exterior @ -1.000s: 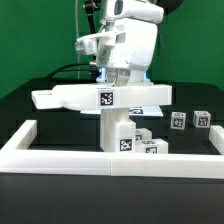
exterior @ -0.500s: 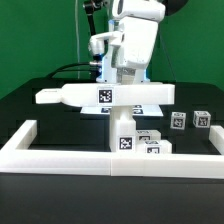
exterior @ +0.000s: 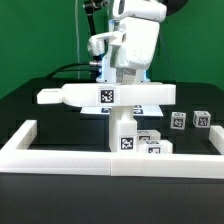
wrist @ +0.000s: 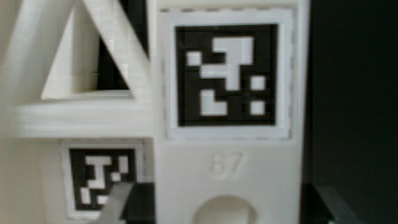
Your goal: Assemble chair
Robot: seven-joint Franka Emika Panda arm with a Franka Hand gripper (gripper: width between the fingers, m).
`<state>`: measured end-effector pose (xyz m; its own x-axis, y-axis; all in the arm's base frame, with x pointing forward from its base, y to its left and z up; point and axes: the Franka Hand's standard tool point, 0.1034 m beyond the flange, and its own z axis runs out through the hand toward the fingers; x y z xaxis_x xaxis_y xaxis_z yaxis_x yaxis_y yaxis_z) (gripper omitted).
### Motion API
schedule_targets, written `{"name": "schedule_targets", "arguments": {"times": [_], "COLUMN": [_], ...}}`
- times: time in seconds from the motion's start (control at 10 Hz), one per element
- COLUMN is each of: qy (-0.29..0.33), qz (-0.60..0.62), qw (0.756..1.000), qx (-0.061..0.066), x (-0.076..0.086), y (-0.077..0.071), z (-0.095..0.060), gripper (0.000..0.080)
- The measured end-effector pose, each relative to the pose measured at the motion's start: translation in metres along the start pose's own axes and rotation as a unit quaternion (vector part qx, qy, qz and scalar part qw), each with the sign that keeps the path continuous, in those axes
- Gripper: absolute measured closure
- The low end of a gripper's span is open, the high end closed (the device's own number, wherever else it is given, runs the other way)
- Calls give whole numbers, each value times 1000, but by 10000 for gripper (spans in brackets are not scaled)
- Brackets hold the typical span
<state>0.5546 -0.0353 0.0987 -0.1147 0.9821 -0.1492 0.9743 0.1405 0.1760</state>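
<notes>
Grips the flat slab [exterior: 75, 97] at frame centre with the claw [exterior: 121, 84] closed on it. Hangs level just above the upright post [exterior: 122, 135], beside the wall [exterior: 60, 152] at lower frame.

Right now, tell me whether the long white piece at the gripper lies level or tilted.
Roughly level: the long chair piece runs nearly horizontal across the exterior view, raised above the upright post.
</notes>
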Motion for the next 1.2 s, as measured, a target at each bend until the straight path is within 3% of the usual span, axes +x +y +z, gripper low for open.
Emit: {"name": "schedule_targets", "arguments": {"times": [1.0,1.2], "qy": [-2,-2], "qz": [-17,-17], "qw": [1000,1000], "qx": [0,0], "x": [0,0], "y": [0,0], "z": [0,0], "gripper": [508,220]}}
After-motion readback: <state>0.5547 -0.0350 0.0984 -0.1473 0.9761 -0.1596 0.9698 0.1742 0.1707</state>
